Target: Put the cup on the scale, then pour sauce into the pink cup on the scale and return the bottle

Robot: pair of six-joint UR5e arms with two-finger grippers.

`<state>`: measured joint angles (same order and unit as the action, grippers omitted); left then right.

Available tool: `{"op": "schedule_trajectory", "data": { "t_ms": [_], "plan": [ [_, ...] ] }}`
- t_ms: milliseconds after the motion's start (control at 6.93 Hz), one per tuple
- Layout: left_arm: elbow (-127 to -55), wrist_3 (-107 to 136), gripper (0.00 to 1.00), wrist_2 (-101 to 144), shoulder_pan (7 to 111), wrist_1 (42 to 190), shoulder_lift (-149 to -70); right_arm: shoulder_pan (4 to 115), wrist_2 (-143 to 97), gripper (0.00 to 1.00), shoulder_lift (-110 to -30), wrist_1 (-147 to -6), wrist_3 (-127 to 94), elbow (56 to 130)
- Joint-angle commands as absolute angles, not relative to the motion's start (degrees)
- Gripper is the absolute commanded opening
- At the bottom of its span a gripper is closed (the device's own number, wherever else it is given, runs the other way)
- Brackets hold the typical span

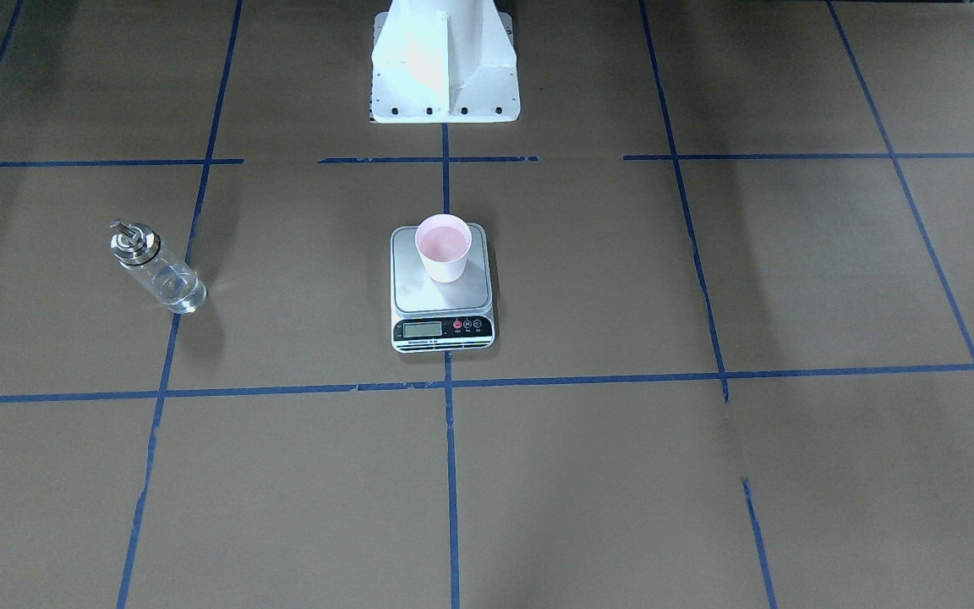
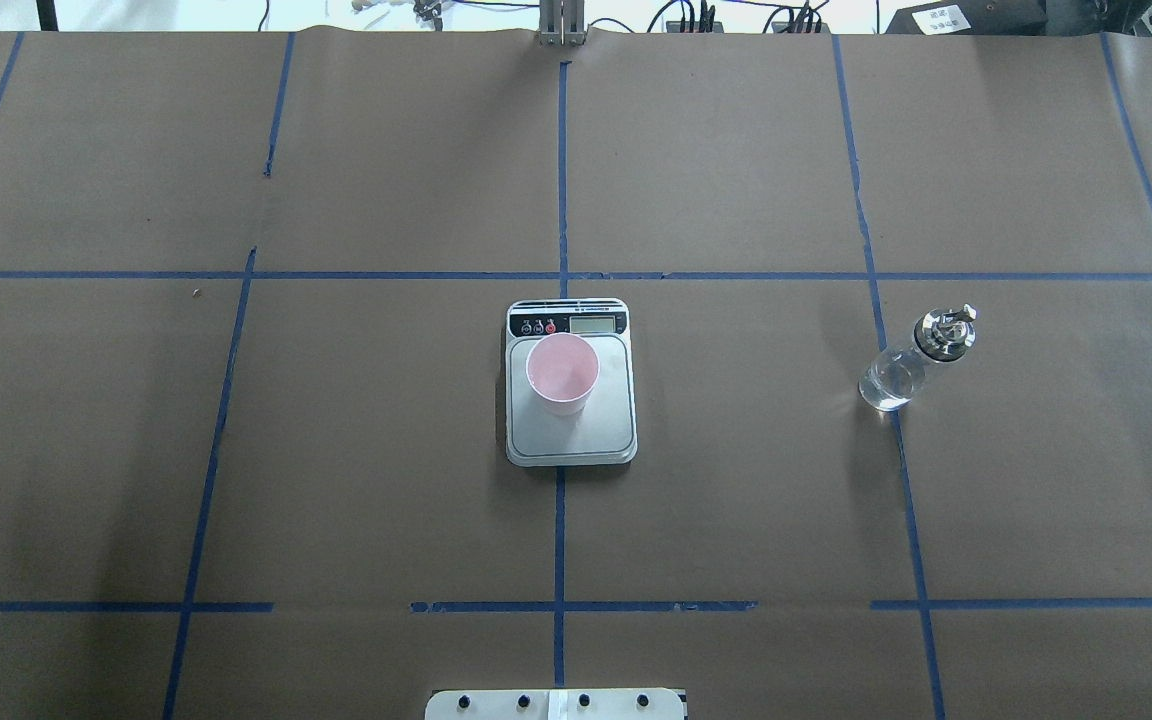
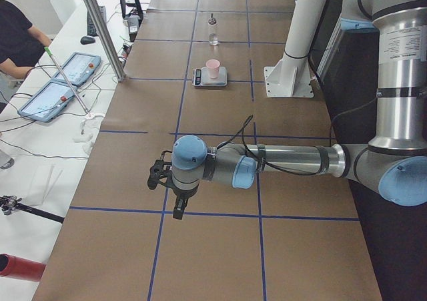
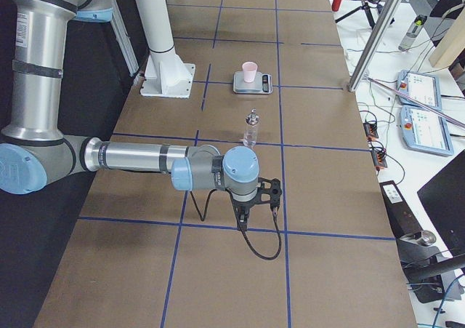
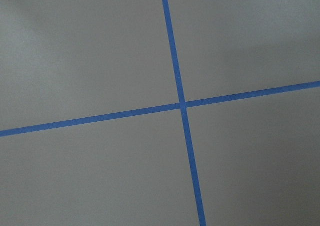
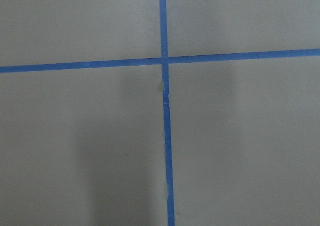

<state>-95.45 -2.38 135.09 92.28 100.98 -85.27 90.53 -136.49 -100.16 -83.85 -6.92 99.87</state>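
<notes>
One step reads as complete. Just beyond the robot's white mounting base (image 2: 556, 704), the small pale pink tapered cup (image 2: 562, 372) stands upright about mid-platform on the flat square kitchen scale with its brushed steel top (image 2: 586, 440). To the right, well apart, the clear glass cylindrical bottle with a silver cap (image 2: 896, 375) stands upright on the brown paper-covered table (image 2: 736, 500). The colourless sauce is too faint to make out in either vessel, so pouring and return may be pending or finished. Farther out, at opposite table ends, hang the left gripper (image 3: 155, 175) and right gripper (image 4: 273, 192); whether their fingers are apart or together cannot be told.
</notes>
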Motion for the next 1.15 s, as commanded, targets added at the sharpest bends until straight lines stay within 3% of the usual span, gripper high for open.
{"op": "schedule_trajectory", "data": {
  "t_ms": [0,1011],
  "plan": [
    [-95.4,-2.4,1.0,135.1,92.3,101.0,-85.3,90.5,-136.5,1.0,-100.2,-83.8,-6.9,99.9],
    [-95.4,-2.4,1.0,135.1,92.3,101.0,-85.3,90.5,-136.7,1.0,-100.2,-83.8,-10.2,99.9]
  ]
}}
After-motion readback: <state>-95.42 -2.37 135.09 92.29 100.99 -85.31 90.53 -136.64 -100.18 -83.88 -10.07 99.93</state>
